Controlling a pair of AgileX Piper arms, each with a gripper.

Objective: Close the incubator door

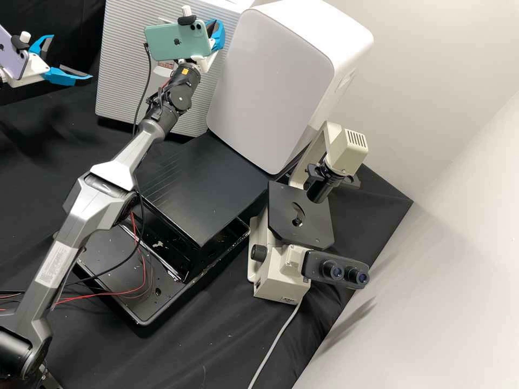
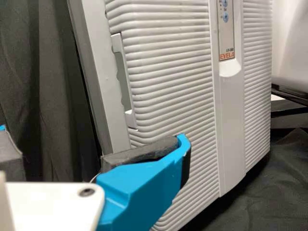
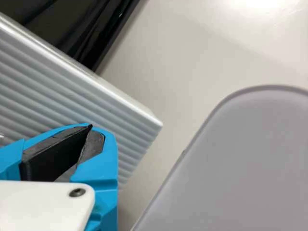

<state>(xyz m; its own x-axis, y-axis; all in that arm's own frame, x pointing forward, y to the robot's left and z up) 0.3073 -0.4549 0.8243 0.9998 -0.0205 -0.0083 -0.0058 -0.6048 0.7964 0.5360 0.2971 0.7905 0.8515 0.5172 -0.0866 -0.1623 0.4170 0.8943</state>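
Observation:
In the high view my left gripper stands open at the far left, apart from the incubator door. My right gripper is shut in front of the door's upper right part. The left wrist view has the left gripper open, one finger in front of the ribbed door; a recessed handle lies along the door's edge by the grey body. In the right wrist view the right gripper's tips meet over the ribbed door. Whether the door is fully shut, I cannot tell.
A white rounded device stands right of the incubator, behind a black platform over a black tray. A microscope stands farther right. Cables hang along the right arm.

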